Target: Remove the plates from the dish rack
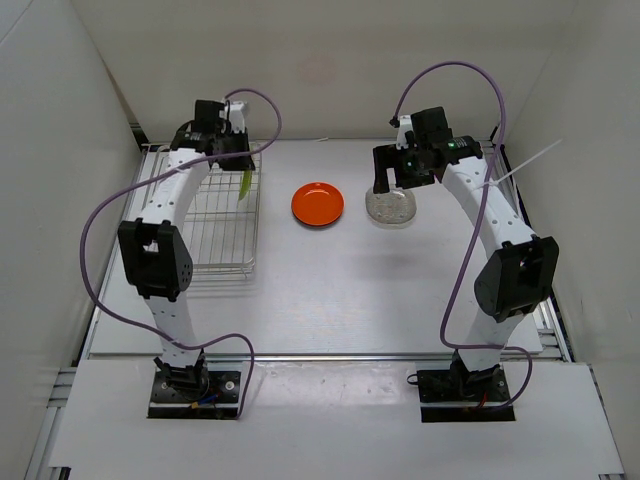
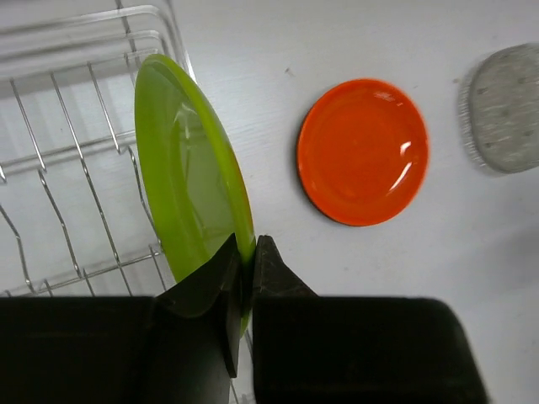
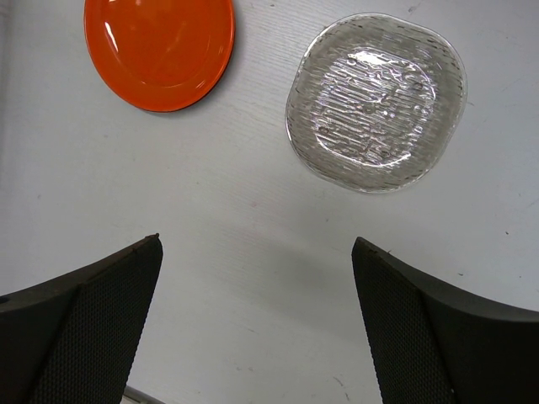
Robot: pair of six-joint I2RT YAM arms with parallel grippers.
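My left gripper (image 1: 241, 168) is shut on the rim of the lime green plate (image 1: 245, 183) and holds it on edge over the right side of the dish rack (image 1: 222, 235). In the left wrist view the jaws (image 2: 247, 257) pinch the green plate (image 2: 189, 177) above the rack wires (image 2: 67, 109). The orange plate (image 1: 318, 204) and the clear plate (image 1: 392, 208) lie flat on the table. My right gripper (image 1: 392, 176) is open and empty above the clear plate's near edge (image 3: 376, 101). A dark rim shows under the orange plate (image 3: 158, 50). No black plate shows plainly.
White enclosure walls stand at the left, back and right. A thin white strip (image 1: 530, 160) sticks out near the right arm. Purple cables loop over both arms. The rack holds no other plates that I can see.
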